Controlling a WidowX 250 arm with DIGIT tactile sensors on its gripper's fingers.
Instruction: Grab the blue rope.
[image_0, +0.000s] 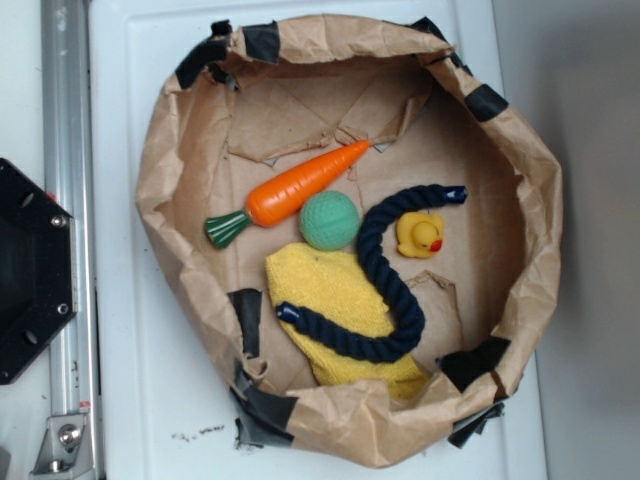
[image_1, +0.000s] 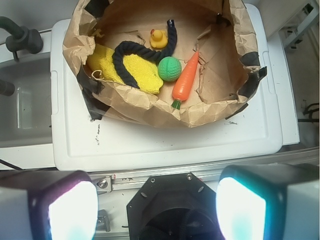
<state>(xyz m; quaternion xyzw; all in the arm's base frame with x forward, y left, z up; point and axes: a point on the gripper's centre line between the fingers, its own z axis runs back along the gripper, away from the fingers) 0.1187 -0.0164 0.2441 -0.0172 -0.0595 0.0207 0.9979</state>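
A crumpled brown paper bowl (image_0: 160, 190), patched with black tape, sat on a white surface (image_0: 150, 400) and held 5 things. The blue rope (image_0: 375, 255) lay in an S-curve in the middle of the bowl, its lower loop resting across a yellow cloth (image_0: 325, 290) and its upper end running up beside a small yellow duck (image_0: 420, 235). A green ball (image_0: 330, 220) sat touching the outer side of the rope's upper curve, and an orange carrot toy (image_0: 295, 190) lay diagonally just above the ball. In the wrist view, the gripper (image_1: 150, 205) hung well back from the bowl, over the near edge of the white surface, with its 2 pale fingers (image_1: 70, 212) spread wide and nothing between them. The task looked barely begun — the rope lay untouched and fully in view. By my judgement everything remained: moving over the bowl, coming down on the rope, and closing on it — probably mid-length, clear of ball and duck.
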